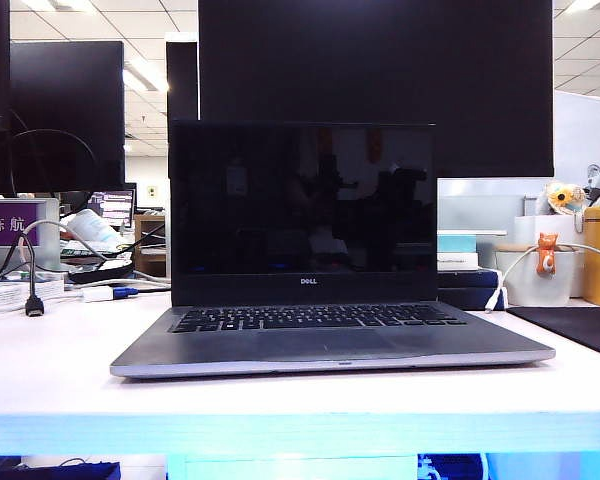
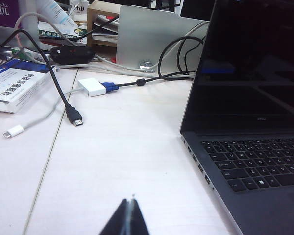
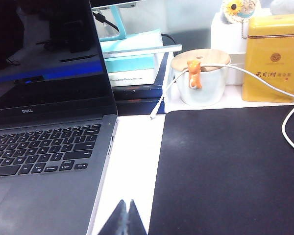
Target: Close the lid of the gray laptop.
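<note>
- Exterior view: nearest the camera the pale front edge of the white desk [image 1: 280, 410] is seen, and just behind it the gray laptop [image 1: 330, 345] is set flat, its matte silver-gray deck tapering to a thin lip. The lid [image 1: 302, 210] is stood upright behind the black keyboard, its screen glossy, black and reflective. Neither claw is shown here.
- Left wrist view: nearest the camera the left claw [image 2: 130, 221] is seen as a dark wedge, its tips pressed together on nothing, held over bare desk beside the laptop's side edge. To the left of the laptop a black HDMI cable [image 2: 74, 116] with a metal plug is laid loosely.
- Right wrist view: the right claw [image 3: 125, 220] is likewise drawn shut and empty, between the laptop's other side edge and a matte black mat [image 3: 230, 171]. A rounded white cup [image 3: 201, 81] is stood beyond the mat.
- The closing is judged not yet begun; a claw must be raised to the lid's top edge, and the lid pushed forward and down about its hinge.
</note>
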`<state>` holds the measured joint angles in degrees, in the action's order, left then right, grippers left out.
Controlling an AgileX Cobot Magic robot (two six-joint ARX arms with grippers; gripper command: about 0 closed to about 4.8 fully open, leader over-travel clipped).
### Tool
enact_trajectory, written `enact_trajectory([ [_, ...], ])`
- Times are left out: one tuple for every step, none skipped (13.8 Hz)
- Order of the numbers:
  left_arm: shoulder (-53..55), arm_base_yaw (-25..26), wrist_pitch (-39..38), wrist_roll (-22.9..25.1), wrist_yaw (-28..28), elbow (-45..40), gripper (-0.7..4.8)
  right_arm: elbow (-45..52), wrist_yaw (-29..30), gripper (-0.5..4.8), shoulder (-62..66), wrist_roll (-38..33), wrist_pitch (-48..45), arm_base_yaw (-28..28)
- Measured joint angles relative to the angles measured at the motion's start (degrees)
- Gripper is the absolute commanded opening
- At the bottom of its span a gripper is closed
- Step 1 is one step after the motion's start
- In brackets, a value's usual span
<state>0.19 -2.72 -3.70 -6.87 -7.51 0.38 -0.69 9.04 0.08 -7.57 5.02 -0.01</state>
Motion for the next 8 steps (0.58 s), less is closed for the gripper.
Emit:
enact_trajectory([
  [0.0, 0.0, 0.0, -0.1, 0.0, 0.0, -0.05, 0.0, 0.0, -0.01, 0.0, -0.2, 0.0, 0.0],
  [0.0, 0.0, 0.0, -0.5, 0.0, 0.0, -0.05, 0.0, 0.0, -0.01, 0.0, -0.8, 0.0, 0.0],
  [0.0, 0.0, 0.0, -0.5, 0.0, 0.0, -0.05, 0.0, 0.0, -0.01, 0.0, -0.9, 0.0, 0.0],
  [0.0, 0.0, 0.0, -0.7, 0.0, 0.0, -0.05, 0.0, 0.0, -0.01, 0.0, -1.0, 0.0, 0.0],
  [0.0, 0.0, 0.0, -0.7, 0.0, 0.0, -0.05, 0.0, 0.0, -0.01, 0.0, -1.0, 0.0, 0.0],
  [0.0, 0.0, 0.0, -1.6, 0.0, 0.0, -0.05, 0.0, 0.0, -0.01, 0.0, -1.5, 0.0, 0.0],
  [0.0, 0.0, 0.0, -3.5, 0.0, 0.8, -0.05, 0.0, 0.0, -0.01, 0.0, -2.8, -0.2, 0.0],
  [0.1, 0.0, 0.0, -4.0, 0.0, 1.8, -0.05, 0.0, 0.0, -0.02, 0.0, -4.2, -0.9, 0.0],
])
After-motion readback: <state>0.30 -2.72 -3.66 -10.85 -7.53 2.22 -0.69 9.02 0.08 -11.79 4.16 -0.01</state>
